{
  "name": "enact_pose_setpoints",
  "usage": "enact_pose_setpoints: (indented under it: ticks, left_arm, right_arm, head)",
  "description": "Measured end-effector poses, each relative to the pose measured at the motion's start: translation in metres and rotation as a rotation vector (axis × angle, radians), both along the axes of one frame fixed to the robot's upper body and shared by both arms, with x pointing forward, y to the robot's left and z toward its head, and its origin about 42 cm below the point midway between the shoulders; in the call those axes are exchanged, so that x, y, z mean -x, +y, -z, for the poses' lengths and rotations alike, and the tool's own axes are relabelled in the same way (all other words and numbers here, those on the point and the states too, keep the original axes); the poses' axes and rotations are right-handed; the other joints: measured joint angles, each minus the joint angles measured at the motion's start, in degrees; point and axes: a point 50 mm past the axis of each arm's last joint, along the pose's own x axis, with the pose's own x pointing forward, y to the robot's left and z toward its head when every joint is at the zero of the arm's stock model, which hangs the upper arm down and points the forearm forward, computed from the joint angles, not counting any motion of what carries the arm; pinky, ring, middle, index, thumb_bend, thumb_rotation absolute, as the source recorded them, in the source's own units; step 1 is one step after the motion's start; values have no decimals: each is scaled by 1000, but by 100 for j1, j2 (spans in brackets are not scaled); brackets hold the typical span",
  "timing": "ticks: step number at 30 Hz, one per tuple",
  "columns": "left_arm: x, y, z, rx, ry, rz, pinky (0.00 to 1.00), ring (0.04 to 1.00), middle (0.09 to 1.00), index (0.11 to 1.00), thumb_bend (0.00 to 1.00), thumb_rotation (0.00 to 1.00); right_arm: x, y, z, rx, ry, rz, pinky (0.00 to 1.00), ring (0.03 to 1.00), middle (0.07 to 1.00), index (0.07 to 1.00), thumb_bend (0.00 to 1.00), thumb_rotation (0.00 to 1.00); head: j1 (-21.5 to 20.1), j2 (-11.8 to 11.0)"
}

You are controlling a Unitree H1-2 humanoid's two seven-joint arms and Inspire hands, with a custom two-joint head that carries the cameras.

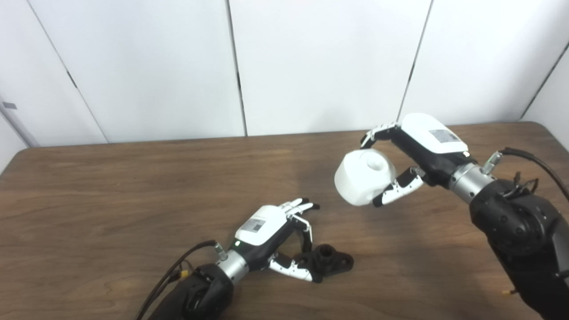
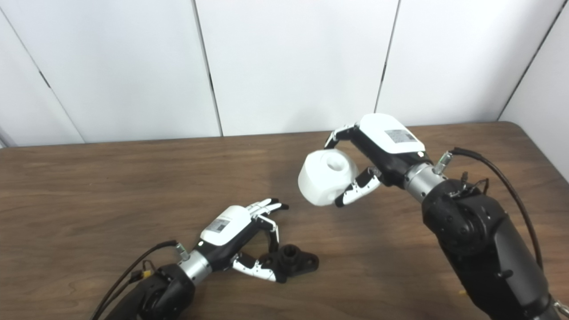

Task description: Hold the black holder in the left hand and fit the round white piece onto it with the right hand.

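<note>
Gripping the round white piece point(image 1: 364, 177) between curled fingers above and thumb below, the right hand point(image 1: 415, 149) holds it lifted off the wooden table point(image 1: 111, 191), its cupped hollow facing up. The piece hangs up and to the right of the black holder point(image 1: 326, 260), well apart from it. The holder lies flat on the table, its raised round collar pointing up. The left hand point(image 1: 271, 235) sits just to the holder's left, one finger and the thumb touching its near end while the other fingers stretch out straight beyond it. Whether that pinch is firm cannot be told.
</note>
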Motion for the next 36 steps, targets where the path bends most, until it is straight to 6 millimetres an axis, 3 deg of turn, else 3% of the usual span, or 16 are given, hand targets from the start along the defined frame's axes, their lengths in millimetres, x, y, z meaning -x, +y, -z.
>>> enact_pose_setpoints:
  ticks: [6,21,36]
  left_arm:
    - [-7,-8,-1,-23,0,-7,908,975,931,484,524,68]
    - [-8,-9,-1,-31,-1,-13,939,987,930,484,525,68]
    - [-7,-9,-1,-29,5,-16,937,987,933,484,524,68]
  right_arm:
    - [9,13,-5,25,13,-80,745,832,761,481,524,141]
    - [17,33,8,61,71,-196,730,804,747,480,526,139]
    - [18,39,24,82,82,-236,729,802,733,480,525,138]
  head:
    - [9,71]
    - [-193,185]
    - [-176,246]
